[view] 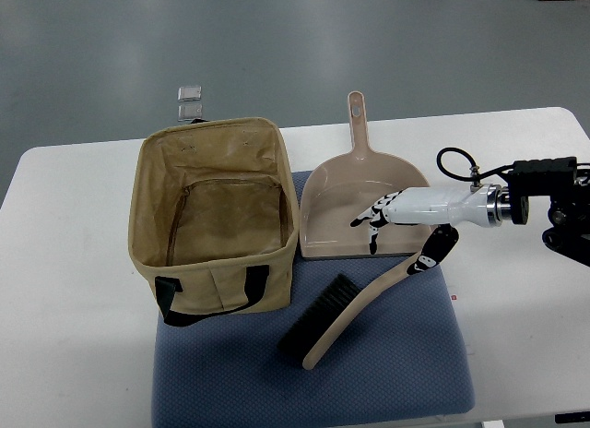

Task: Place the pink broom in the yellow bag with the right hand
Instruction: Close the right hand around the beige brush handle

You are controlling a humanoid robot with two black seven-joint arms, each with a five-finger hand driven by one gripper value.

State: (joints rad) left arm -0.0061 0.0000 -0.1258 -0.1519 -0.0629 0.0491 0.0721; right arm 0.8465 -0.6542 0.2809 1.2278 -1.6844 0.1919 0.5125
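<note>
The pink broom (355,308) with black bristles (321,315) lies slanted on a blue mat (387,373), bristles toward the lower left, handle tip pointing up right. The yellow bag (214,220) stands open and upright to its left, with black handles at the front. My right hand (398,216) comes in from the right and hovers over the front edge of a pink dustpan (346,202). Its fingers (371,221) are stretched out and hold nothing. Its black thumb (439,248) is right by the broom's handle tip; I cannot tell if it touches.
The dustpan lies between the bag and my hand, handle pointing to the far side. The white table (74,290) carries the mat. Two small clear items (190,101) lie on the floor beyond the table's far edge. A black cable (454,160) loops above my wrist.
</note>
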